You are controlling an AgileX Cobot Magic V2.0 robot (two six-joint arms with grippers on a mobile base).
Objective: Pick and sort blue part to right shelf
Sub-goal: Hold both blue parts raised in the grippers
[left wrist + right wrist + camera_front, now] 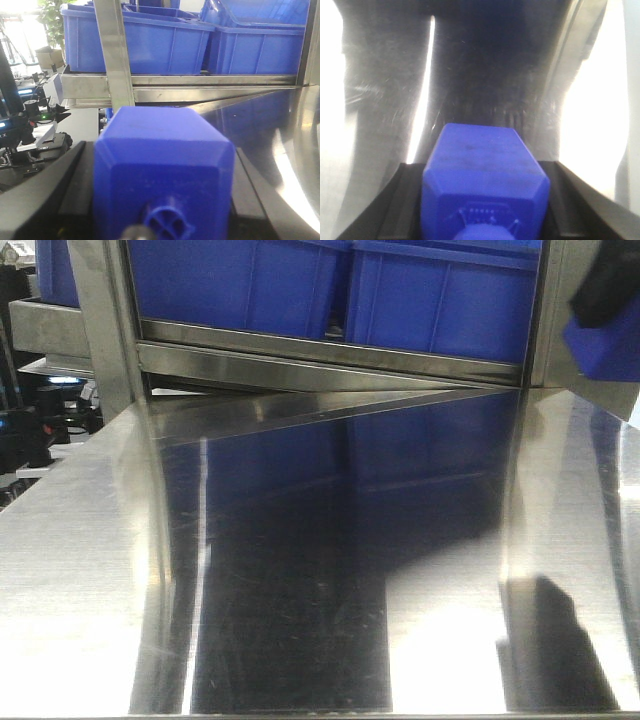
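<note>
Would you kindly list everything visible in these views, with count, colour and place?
blue part: two, matte blue, one in the left wrist view, one in the right wrist view, both gripped.
bins: at least three, blue, side by side on the shelf.
shelf: one, stainless steel, behind the table.
table: one, shiny steel, foreground.
plant: one, green, far left background.
grippers: two, black; left gripper and right gripper, each shut on a blue part.

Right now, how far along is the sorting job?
Picking looks done: the left gripper is closed on a blue part, and the right gripper on a second blue part. In hand: the left one is held facing the right shelf. Remaining: placing both; neither is on the shelf or in its blue bins yet.
</note>
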